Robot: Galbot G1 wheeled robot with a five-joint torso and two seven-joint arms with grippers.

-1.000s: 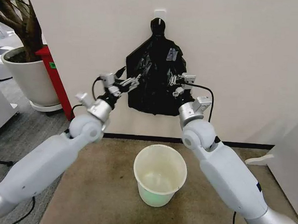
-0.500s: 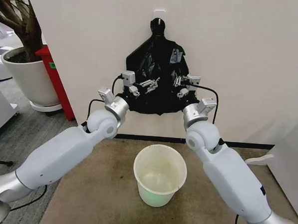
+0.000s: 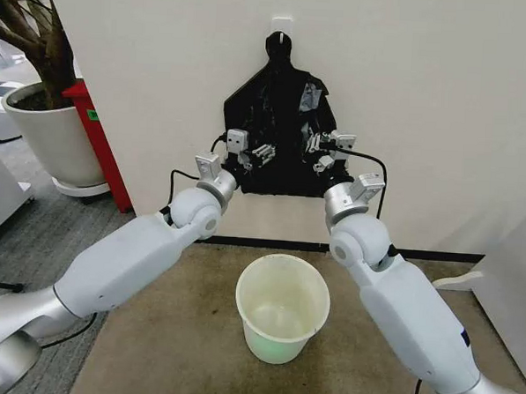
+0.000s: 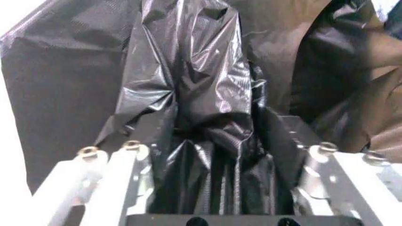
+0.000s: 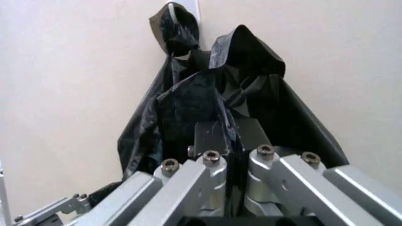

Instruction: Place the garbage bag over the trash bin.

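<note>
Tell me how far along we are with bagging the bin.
Early stage. Done: both arms have reached the garbage bag, hanging from the wall hook. In hand: the right claw is pinched shut on the film; the left claw is closing with a fold of bag between its fingers. Left: pulling the bag free, opening it, and fitting it over the trash bin, bare on the floor.

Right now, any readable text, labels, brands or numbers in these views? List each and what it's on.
No readable text in any view.
A small green sticker sits on the red panel beside the planter; any print on it is too small to read.
The garbage bag, trash bin, left gripper and right gripper carry no visible markings.
</note>
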